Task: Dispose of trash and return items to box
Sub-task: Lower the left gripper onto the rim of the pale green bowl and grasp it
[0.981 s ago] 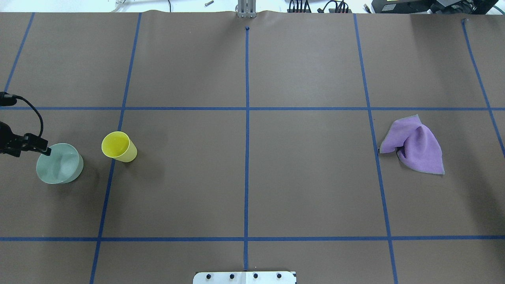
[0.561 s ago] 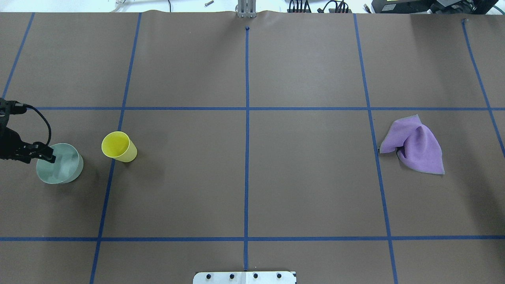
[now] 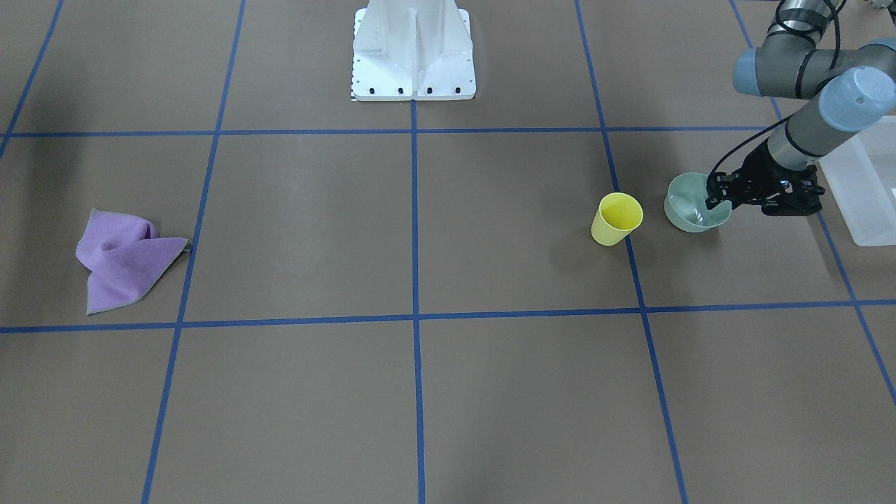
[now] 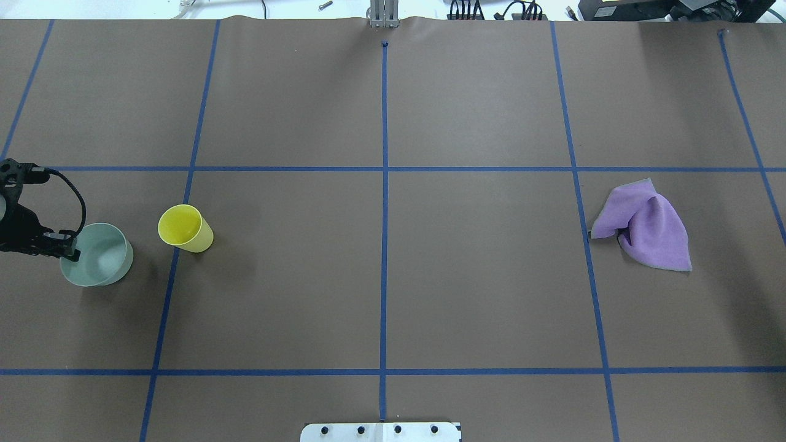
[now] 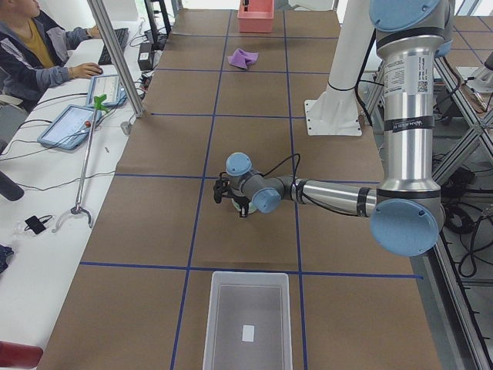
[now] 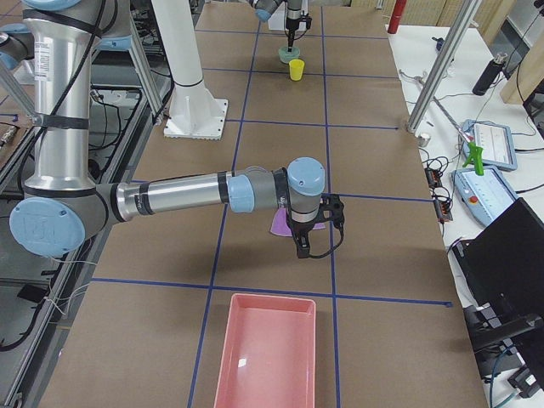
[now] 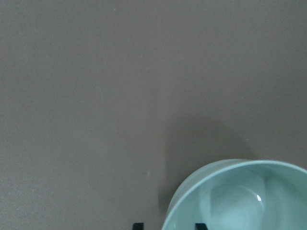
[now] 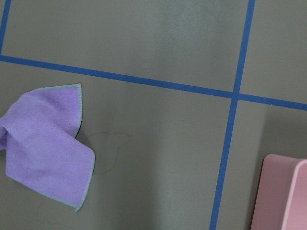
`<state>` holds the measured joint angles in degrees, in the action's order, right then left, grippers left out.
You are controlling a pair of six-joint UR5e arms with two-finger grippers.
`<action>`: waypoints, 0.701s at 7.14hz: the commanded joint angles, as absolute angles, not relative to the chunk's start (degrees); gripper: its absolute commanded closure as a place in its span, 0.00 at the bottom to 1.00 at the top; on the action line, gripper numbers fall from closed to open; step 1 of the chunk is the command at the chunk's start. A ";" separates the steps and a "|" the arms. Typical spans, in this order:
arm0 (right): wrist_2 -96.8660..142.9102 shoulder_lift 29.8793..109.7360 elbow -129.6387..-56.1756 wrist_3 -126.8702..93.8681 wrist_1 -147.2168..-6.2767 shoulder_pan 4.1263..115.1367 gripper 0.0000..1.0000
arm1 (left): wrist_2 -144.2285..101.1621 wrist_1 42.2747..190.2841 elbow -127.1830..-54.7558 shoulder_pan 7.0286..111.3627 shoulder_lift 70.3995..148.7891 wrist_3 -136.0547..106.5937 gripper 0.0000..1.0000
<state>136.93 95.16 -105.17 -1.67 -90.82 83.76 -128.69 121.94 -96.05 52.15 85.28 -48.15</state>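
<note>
in the front-facing view you see the left gripper (image 3: 714, 198) low at the rim of the sage-green bowl (image 3: 684, 208), on the side that faces the frosted white box (image 3: 864, 196). only the left wrist view shows you the grip. two black fingertips (image 7: 137, 225) stand apart, one outside the wall and one inside, with the rim between them and a gap on each side. so this hand is spread and holds nothing.

the bowl is round and pale with a glossy inside. it stands upright on the brown paper near the box, outside it. the yellow cup (image 3: 617, 218) stands upright just past the bowl, further from the box.

the overhead view leaves the box out of frame. the right gripper (image 6: 302, 240) appears only in the exterior right view, over the purple cloth (image 4: 648, 227) and well apart from the box. you can tell there that it is wide open.
</note>
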 commanded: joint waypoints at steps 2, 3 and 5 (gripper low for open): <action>136.93 94.66 -105.03 -1.76 -90.79 83.76 0.00 | -137.08 121.64 -96.59 55.43 84.55 -47.73 1.00; 136.93 94.57 -105.12 -2.54 -90.79 83.76 0.00 | -140.94 121.47 -96.33 61.46 84.64 -46.68 1.00; 136.85 94.22 -105.12 -3.33 -90.79 83.67 0.00 | -145.36 119.11 -94.49 71.49 82.89 -31.82 1.00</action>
<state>136.92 94.51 -105.10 -2.68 -90.79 83.73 -143.07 120.84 -95.63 65.17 83.95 -40.64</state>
